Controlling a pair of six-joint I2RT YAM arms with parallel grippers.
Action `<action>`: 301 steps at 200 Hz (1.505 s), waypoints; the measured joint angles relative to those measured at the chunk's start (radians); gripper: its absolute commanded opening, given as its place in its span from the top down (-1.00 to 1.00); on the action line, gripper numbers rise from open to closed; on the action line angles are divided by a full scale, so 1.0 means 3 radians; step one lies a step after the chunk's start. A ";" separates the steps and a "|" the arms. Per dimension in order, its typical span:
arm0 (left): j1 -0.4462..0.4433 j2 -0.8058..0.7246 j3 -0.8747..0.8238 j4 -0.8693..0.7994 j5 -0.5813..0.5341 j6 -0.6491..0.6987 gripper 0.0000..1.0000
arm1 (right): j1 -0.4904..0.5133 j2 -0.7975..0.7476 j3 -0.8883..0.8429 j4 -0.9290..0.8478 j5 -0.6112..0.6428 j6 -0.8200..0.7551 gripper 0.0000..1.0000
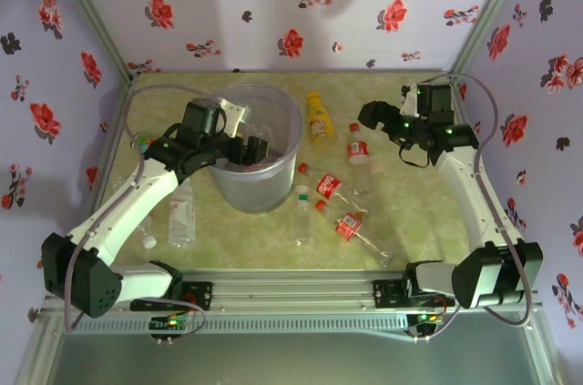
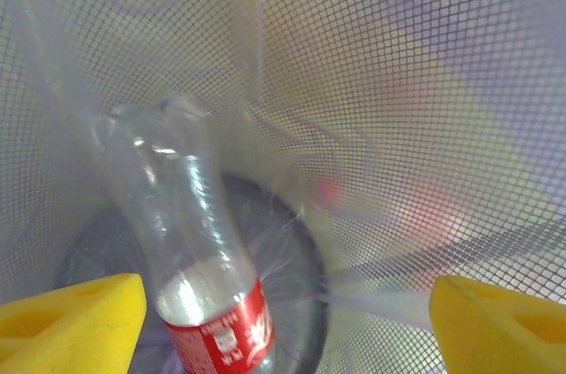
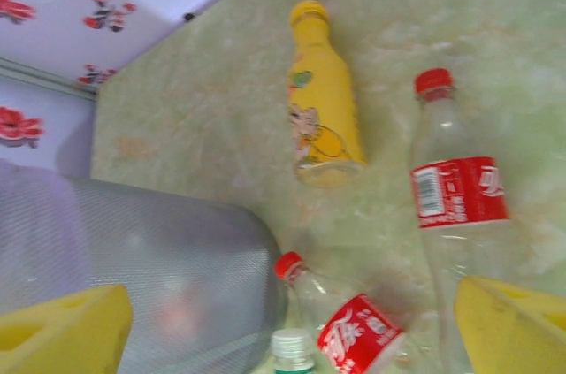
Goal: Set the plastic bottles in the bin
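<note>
Lilac flowered wallpaper (image 1: 291, 3) boxes in a pale green marbled table (image 1: 419, 212). Over the mouth of the bin (image 1: 273, 94) hangs the left gripper (image 1: 244, 146). Its wrist camera looks down inside, where the yellow fingers (image 2: 71, 316) stand wide. Between them slants a clear red-labelled bottle (image 2: 199, 259), close to the left finger and well apart from the right one — whether the near finger touches it I cannot tell. From overhead that bottle reads as a reddish blur through the grey plastic. The right gripper (image 1: 366, 116) hovers above the far right of the table, jaws spread wide with nothing clasped. Beneath it, its own camera picks out a yellow bottle (image 3: 323, 118) lying near the bin's outer wall and a red-capped bottle (image 3: 455, 188) to its right, apart from it. A second labelled bottle (image 3: 349, 325) lies with its cap just beside the bin, next to the cap of a green-capped bottle (image 3: 290, 347). The overhead camera adds the near side — a crushed red-labelled bottle (image 1: 349, 224) toward the front, and a clear bottle (image 1: 182, 217) left of the bin, beside the left arm.
</note>
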 measured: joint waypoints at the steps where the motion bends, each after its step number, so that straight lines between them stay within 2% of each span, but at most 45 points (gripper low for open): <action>1: 0.0000 0.0000 0.0000 0.0000 0.0000 0.0000 -0.67 | 0.0000 0.0004 -0.0001 -0.0005 0.0006 -0.0003 -0.79; 20: 0.0000 0.0000 0.0000 0.0000 0.0000 0.0000 -0.67 | 0.0061 0.0092 -0.0046 -0.0104 0.0257 -0.0025 -0.72; 41: 0.0000 0.0000 0.0000 0.0000 -0.0001 0.0000 -0.67 | 0.0299 0.0314 -0.0047 -0.0253 0.0613 -0.0114 -0.64; 66: 0.0000 0.0000 0.0022 -0.0013 0.0000 -0.0004 -0.78 | 0.0534 0.0732 -0.0042 -0.0350 0.0885 -0.0221 -0.50; 108: 0.0000 -0.0047 0.0161 0.0010 0.0000 -0.0028 -0.82 | 0.0577 0.1191 -0.0037 -0.0362 0.1202 -0.0290 -0.48; 179: 0.0000 -0.0254 0.0403 0.0217 0.0039 -0.0284 -0.89 | 0.0577 0.1837 0.0362 -0.0348 0.1390 -0.0408 -0.49; 222: 0.0000 -0.0430 0.0402 0.0334 0.0264 -0.0465 -0.88 | 0.0577 0.2131 0.0515 -0.0347 0.1413 -0.0458 -0.34; 240: 0.0000 -0.0476 0.0390 0.0415 0.0317 -0.0534 -0.88 | 0.0577 0.2152 0.0558 -0.0347 0.1417 -0.0476 -0.16; 278: -0.0001 -0.0448 0.0388 0.0524 0.0440 -0.0635 -0.89 | 0.0561 0.2099 0.0559 -0.0402 0.1494 -0.0510 -0.05; 301: -0.0004 -0.0352 0.0388 0.0676 0.0617 -0.0730 -0.89 | 0.0507 0.1883 0.0556 -0.0470 0.1499 -0.0516 -0.02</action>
